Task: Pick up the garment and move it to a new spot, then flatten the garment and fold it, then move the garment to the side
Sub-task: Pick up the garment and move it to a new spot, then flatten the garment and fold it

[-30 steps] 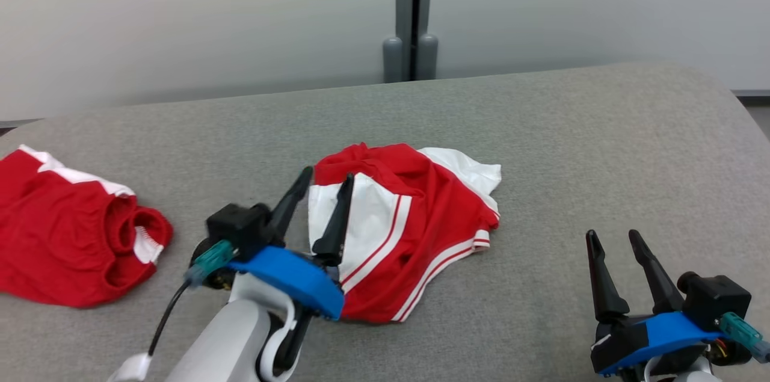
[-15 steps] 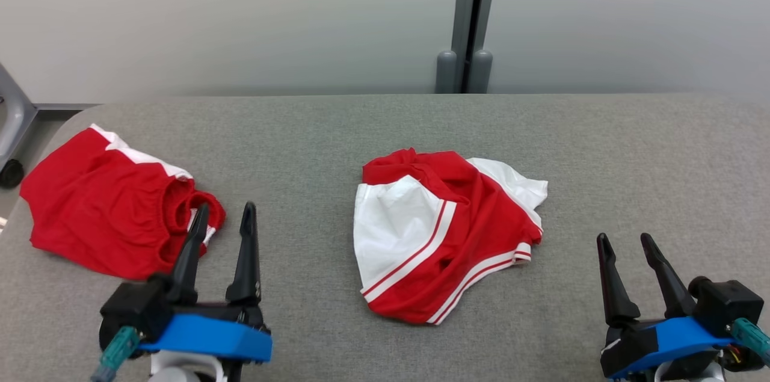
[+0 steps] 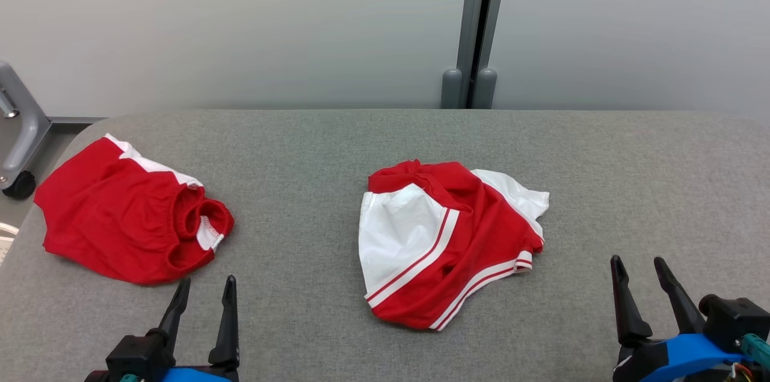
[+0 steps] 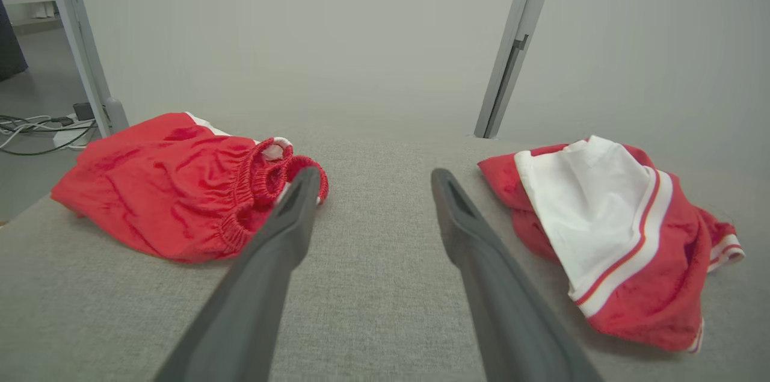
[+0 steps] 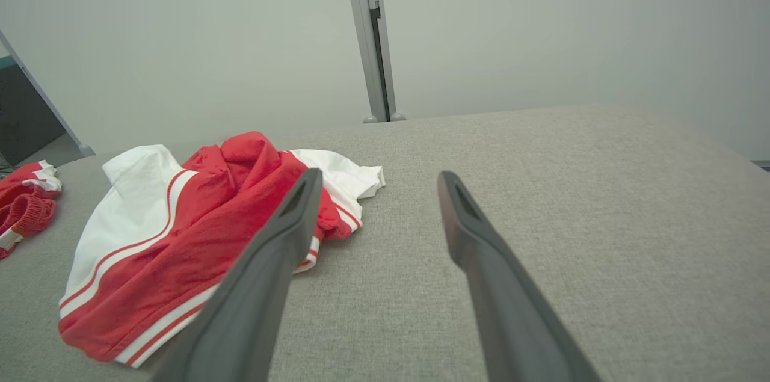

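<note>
Both arms sit low at the bottom corners of the frame. The left tool (image 3: pixel 206 281) has its two dark fingers spread apart on nothing, and the right tool (image 3: pixel 636 260) is just as wide and just as empty. Between them, dead centre on the grey worktop (image 3: pixel 301 147), lies the crumpled pair of red-and-white shorts (image 3: pixel 445 243), bunched rather than flat, with a white panel facing up on the frame's left side and a rumpled red ridge along the top. The striped hem gives one clear line, running diagonally from the bottom centre of the heap up towards its right edge. The heap sits up and to the right of the left tool, and up and to the left of the right one. The right tool looks the nearer: in its wrist view the hem corner lies just past its left finger. The left tool has a rival close by, a second pair of red-and-white shorts (image 3: pixel 120 219) in the left of the frame, just above its fingertips and well apart from the centre heap. My read is that the centre shorts are the piece to lift, so the right arm has the shorter reach, inward and forward to that hem corner.
</note>
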Tool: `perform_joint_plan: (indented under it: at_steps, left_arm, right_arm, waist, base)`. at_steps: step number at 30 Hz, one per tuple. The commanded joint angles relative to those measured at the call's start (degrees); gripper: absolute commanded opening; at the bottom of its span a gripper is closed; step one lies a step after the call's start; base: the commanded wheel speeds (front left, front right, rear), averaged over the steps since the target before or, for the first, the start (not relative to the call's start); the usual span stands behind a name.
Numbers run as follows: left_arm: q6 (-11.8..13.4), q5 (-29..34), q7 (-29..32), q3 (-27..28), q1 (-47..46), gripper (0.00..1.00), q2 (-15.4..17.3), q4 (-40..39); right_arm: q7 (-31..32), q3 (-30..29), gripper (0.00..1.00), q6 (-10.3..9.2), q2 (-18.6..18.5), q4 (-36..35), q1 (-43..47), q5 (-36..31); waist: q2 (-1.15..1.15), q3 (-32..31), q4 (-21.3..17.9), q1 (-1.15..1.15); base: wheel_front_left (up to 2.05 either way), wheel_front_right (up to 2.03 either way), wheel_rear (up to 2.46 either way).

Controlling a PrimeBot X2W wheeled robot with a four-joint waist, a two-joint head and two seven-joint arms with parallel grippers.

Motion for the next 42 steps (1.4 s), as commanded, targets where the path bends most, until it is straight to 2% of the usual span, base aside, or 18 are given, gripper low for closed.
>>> perform_joint_plan:
  at_steps: [1,13,27,32,39,42]
  left_arm:
    - [-0.22,0.44,-0.11,-0.21,0.73,1.00,0.54,0.20]
    - [-0.55,-0.04,0.24,-0.70,0.98,1.00,1.12,-1.06]
    - [0.70,-0.28,0.39,-0.66,0.99,1.00,0.93,-1.47]
    - [0.99,0.00,0.53,-1.11,-0.24,1.00,0.70,-1.83]
    - [0.71,-0.15,0.34,-1.20,-1.85,1.00,0.44,-2.55]
    - [0.48,-0.27,0.17,-1.08,-2.64,1.00,0.09,-3.06]
  right_arm:
    - [0.30,-0.18,1.00,0.01,-0.23,0.29,1.01,0.26]
    - [0.45,-0.36,1.00,0.01,-0.23,1.08,1.05,0.83]
    - [0.57,0.07,1.00,0.01,-0.23,1.13,0.58,1.19]
    - [1.54,1.96,1.00,0.01,-0.23,1.19,-1.31,0.92]
    - [9.49,6.27,1.00,0.01,-0.25,3.00,-7.30,2.32]
    - [13.19,6.36,1.00,0.01,-0.24,6.56,-10.56,2.36]
  waist:
    - [0.00,-0.13,-0.24,0.00]
    - [0.00,-0.33,-0.31,0.00]
    - [0.00,0.27,-0.15,0.00]
    - [0.00,1.49,0.37,0.00]
    - [0.00,4.14,1.36,0.00]
    - [0.00,5.07,2.21,0.00]
  base:
    - [0.00,0.00,0.00]
    - [0.00,0.00,0.00]
    - [0.00,0.00,0.00]
    - [0.00,0.00,0.00]
    - [0.00,0.00,0.00]
    - [0.00,0.00,0.00]
